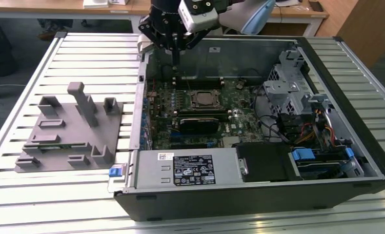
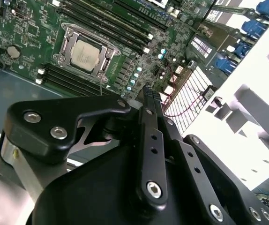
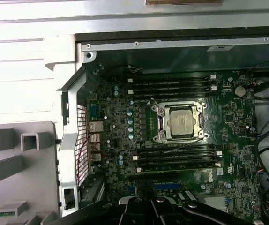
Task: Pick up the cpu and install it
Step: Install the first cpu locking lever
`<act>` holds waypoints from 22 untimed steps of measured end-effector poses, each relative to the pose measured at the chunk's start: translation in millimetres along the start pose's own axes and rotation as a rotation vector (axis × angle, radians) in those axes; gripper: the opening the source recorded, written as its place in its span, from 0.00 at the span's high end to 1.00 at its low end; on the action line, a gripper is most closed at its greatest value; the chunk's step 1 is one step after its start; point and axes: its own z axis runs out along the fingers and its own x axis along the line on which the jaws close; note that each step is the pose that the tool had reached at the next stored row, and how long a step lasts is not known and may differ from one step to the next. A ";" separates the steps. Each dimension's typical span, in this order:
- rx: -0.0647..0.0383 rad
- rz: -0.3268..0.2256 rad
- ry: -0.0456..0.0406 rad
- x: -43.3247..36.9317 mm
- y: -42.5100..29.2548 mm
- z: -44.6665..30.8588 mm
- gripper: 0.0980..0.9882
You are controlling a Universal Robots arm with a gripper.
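Note:
The cpu (image 3: 180, 123) is a small square chip with a pale silvery top. It lies flat inside the metal socket frame on the green motherboard (image 3: 228, 140), also visible in the second wrist view (image 2: 86, 52) and the exterior view (image 1: 204, 99). My gripper (image 1: 176, 61) hangs above the open computer case near its back wall, toward the exterior view's left of the socket and well above the board. Its two black fingers (image 2: 149, 101) lie pressed together with nothing between them. The gripper is apart from the cpu.
The open black computer case (image 1: 257, 200) lies on a slatted metal table (image 1: 81, 63). A grey plastic fixture (image 1: 69, 131) stands to the exterior view's left. Memory slots flank the socket. A black block (image 1: 195, 124), drive cages and cables (image 1: 309, 131) crowd the case's right.

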 end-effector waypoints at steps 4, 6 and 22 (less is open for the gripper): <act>0.000 0.000 -0.0001 0.2 8.6 20.4 0.99; 0.000 0.000 0.0000 0.2 8.7 20.8 0.99; 0.000 0.000 -0.0001 0.7 13.9 23.2 0.99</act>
